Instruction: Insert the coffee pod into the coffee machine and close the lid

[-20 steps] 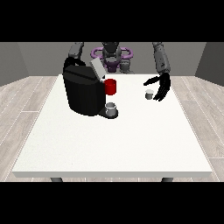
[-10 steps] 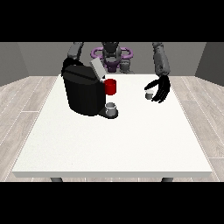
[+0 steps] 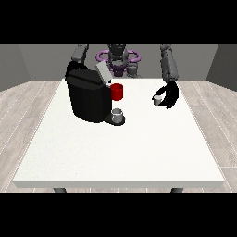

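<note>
- The hand at the view's right [image 3: 168,96] had its fingers curled round the coffee pod [image 3: 158,98]; you had the pod in grasp, still standing on the white table [image 3: 139,148], on the side of the hand that faces the coffee machine.
- The coffee machine [image 3: 88,95] stood well apart from that hand, towards the view's left, at about the same depth on the table. This was the relation your coming move turned on: a sideways carry across open tabletop.
- The machine's lid [image 3: 102,72] stood tilted up and open; the opening under it lay higher than the held pod, so you would have needed a lift as well as the sideways travel.
- A red part [image 3: 117,91] and a small grey cup [image 3: 117,113] sat on the machine's near side, between the pod hand and the body; my judgement was that a low approach risked brushing them.
- The pod's own axis was too small to read.
- The hand at the view's left was partly hidden behind the machine; only its arm [image 3: 81,54] and part of the hand showed, so you could not count on it for the lid from this view.
</note>
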Available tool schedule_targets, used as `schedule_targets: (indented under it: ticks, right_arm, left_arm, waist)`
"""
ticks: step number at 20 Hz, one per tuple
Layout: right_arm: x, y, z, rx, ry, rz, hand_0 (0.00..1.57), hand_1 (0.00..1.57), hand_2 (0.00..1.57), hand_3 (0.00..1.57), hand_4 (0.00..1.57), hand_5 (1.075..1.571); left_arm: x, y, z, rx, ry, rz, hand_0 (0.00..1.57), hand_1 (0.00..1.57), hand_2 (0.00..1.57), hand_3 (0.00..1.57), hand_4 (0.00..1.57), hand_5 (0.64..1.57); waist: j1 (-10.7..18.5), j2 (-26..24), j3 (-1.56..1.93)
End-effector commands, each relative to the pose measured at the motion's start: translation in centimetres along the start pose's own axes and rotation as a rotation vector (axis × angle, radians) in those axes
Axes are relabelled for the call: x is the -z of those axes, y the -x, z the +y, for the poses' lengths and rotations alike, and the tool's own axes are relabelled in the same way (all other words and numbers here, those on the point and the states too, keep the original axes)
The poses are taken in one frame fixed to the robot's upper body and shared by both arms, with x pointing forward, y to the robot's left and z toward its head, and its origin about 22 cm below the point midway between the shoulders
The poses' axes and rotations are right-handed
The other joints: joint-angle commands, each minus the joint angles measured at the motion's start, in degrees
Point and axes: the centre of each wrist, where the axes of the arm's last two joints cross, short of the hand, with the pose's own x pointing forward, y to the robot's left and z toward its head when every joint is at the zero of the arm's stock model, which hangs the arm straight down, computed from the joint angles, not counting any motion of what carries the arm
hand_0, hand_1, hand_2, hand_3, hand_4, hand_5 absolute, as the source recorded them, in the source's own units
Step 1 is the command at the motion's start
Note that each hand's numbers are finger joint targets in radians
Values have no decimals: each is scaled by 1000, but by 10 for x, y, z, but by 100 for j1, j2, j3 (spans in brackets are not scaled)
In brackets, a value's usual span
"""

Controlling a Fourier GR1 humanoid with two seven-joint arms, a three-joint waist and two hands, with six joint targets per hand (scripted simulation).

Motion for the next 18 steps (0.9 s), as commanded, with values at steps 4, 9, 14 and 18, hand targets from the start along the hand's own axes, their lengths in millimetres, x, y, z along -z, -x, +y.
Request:
schedule_targets:
  ticks: [4,9,14,18]
  right_arm:
    - [-16,4,19,16,-29,-17,0,0,0,0,514,1571]
    - [-1,1,-8,23,8,31,0,0,0,0,426,1571]
    - [-6,27,-18,-9,22,75,0,0,0,0,430,1571]
    - [-1,47,-2,21,66,77,0,0,0,0,438,1571]
  left_arm:
    - [-1,13,13,95,25,23,1028,1028,1112,890,287,1571]
    - [9,-2,15,80,43,-65,1317,1317,1430,1407,548,1571]
    - [31,-40,30,39,83,-169,1400,1400,1423,1364,595,1571]
    - [52,-84,57,51,105,-237,1289,1289,1362,1337,557,1571]
  waist:
    - [-177,120,-12]
    - [-45,-146,-12]
    - [50,-520,-9]
    - [271,-359,-7]
